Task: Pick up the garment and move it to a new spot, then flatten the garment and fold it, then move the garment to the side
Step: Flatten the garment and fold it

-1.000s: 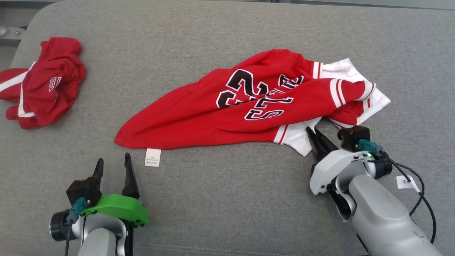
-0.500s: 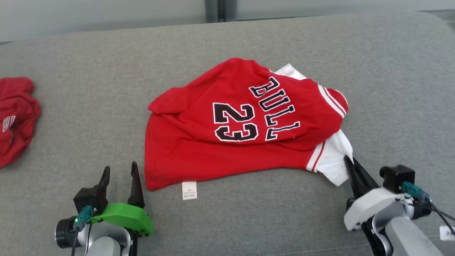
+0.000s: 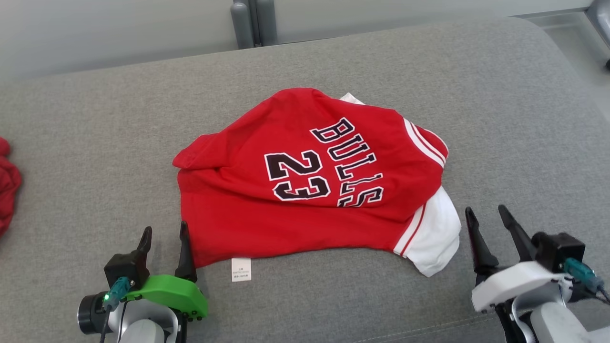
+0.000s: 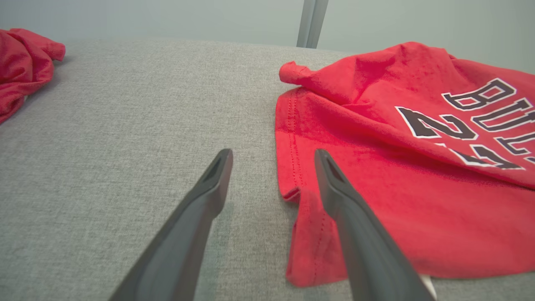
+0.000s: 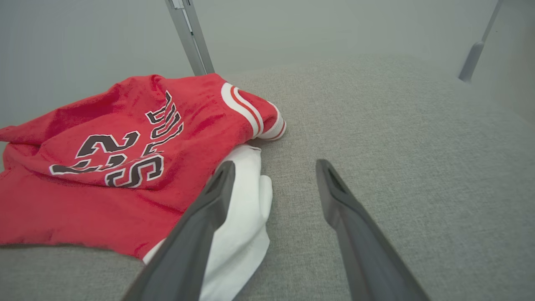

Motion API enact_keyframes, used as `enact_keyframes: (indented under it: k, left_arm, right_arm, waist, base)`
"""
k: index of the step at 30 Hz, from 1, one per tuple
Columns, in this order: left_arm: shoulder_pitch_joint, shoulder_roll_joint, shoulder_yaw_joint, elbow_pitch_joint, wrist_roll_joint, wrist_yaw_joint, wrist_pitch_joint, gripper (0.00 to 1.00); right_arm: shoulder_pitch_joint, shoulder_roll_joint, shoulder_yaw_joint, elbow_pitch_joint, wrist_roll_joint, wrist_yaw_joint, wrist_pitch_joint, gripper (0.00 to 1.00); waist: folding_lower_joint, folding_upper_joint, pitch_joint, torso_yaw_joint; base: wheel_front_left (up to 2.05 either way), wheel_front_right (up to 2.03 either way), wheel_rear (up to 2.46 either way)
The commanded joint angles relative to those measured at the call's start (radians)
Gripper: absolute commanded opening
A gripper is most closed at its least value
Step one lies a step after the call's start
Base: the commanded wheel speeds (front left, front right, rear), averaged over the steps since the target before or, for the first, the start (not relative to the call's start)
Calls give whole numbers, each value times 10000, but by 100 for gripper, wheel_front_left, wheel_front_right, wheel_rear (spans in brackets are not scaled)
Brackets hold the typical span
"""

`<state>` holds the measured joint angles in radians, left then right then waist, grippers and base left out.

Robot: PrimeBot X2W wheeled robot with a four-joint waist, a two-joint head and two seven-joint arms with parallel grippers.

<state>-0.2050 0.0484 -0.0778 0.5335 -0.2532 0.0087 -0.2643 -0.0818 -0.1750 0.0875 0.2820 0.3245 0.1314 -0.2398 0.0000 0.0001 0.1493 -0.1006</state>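
Currently | garment (image 3: 305, 190) crumpled on grey cushion (image 3: 95, 157) | left end effector (image 3: 165, 227), right end effector (image 3: 486, 209): wide apart, empty | handling: soft, light, limp; pinch hem corner (image 3: 200, 255) and white sleeve (image 3: 436, 238).

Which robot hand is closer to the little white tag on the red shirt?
Left. The left gripper sits just beside the white tag, at a corner of the red shirt. The right gripper is far across, past the white sleeve.
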Motion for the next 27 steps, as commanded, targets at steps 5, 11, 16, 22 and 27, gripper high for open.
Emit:
enact_keyframes:
  k: [5,11,16,22,27]
  left_arm:
    - [-164,43,-168,21,-88,2,3,100]
    - [-222,40,-389,13,-213,51,3,100]
    - [-234,41,-432,-42,-272,92,3,100]
    - [-246,41,-530,-149,-296,83,3,100]
    - [-335,41,-676,-255,-371,111,3,100]
  right_arm:
    - [-1211,-40,-35,304,27,-15,506,100]
    - [-2184,-121,-4,1608,121,-15,1142,100]
    - [-2597,-71,-120,2408,73,-9,1101,100]
    - [-3227,-282,149,3024,-108,-9,1110,0]
    - [-4146,-482,637,3163,-332,-9,995,0]
  waist:
    - [0,-1,263,703]
    - [0,-1,476,1382]
    - [0,-1,579,1708]
    - [0,-1,687,1956]
    - [0,-1,867,2261]
  base:
    - [0,0,0]
    - [0,0,0]
    - [0,0,0]
    - [0,0,0]
    - [0,0,0]
